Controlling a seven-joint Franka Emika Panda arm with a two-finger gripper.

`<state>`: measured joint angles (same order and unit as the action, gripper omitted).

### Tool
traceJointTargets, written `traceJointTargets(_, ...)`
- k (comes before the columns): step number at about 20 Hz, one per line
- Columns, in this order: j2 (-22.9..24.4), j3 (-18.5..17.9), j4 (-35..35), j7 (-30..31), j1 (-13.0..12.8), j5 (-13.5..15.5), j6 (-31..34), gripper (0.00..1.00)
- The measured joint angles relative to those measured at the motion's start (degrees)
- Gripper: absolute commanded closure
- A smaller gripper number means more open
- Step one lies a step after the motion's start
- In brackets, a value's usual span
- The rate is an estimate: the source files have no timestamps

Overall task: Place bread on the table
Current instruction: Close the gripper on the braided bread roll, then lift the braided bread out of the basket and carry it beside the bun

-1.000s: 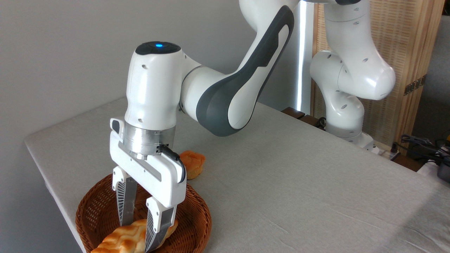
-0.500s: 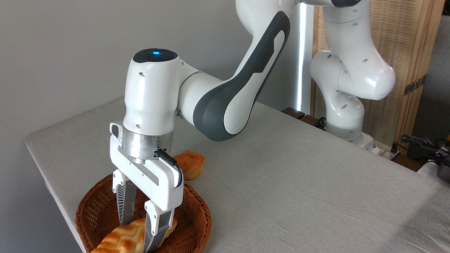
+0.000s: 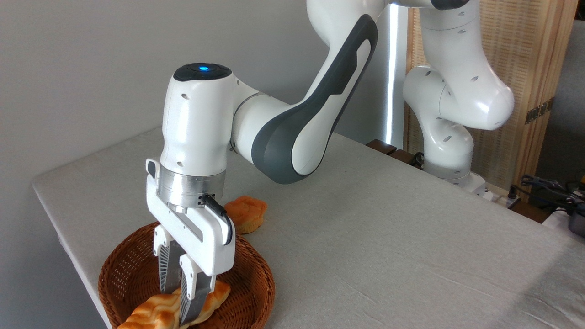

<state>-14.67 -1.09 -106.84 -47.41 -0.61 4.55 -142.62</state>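
A: Where's the long braided golden-brown loaf with cream patches?

B: Lying in the round brown wicker basket, which sits at the near left edge of the light grey cloth-covered table. One tapered end points toward the basket's right rim; the other runs out of the bottom of the view.

A: White two-finger gripper?

B: Pointing down at a slight tilt into the basket, fingers around the loaf's middle, one on each side. Closing on it. Loaf not lifted; it rests on the wicker.

A: Anything else?

B: Small round orange bun on the cloth just behind the basket, toward the table's middle, partly hidden by the gripper body.
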Motion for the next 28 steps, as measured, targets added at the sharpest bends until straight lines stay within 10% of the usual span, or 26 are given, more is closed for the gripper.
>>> traceJointTargets(15,7.5,0.0,0.9,0.0,0.0,5.1,1.8,0.56)
traceJointTargets(28,21.5,-0.1,-5.9,0.0,0.0,5.3,31.9,0.55)
